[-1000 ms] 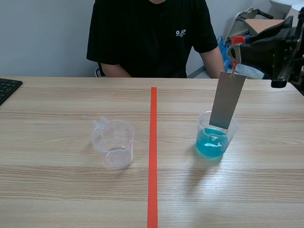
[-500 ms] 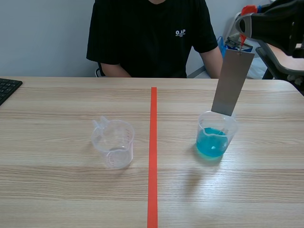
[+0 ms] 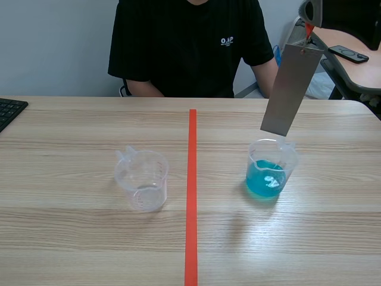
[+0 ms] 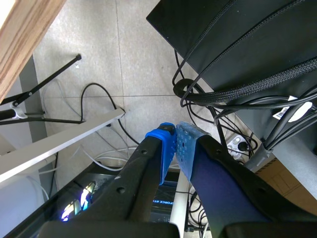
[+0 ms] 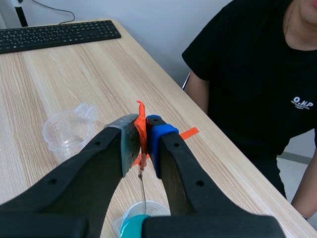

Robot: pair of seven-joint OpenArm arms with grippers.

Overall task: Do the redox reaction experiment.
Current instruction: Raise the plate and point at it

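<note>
Raised since the earlier frames, the grey metal plate (image 3: 292, 89) now hangs clear above the blue solution. Left to right: the left gripper (image 4: 176, 141), pads pressed together on nothing, points at the floor off the table. The empty measuring cup (image 3: 141, 179) is at 9 o'clock of the tape line (image 3: 191, 190). The cup of blue solution (image 3: 271, 173) is at 3 o'clock, with the plate at its 12 o'clock. The right gripper (image 5: 142, 130) pinches the plate's orange tab (image 5: 140, 110). Advisable: hold over the cup until drips fall, and avoid swing.
</note>
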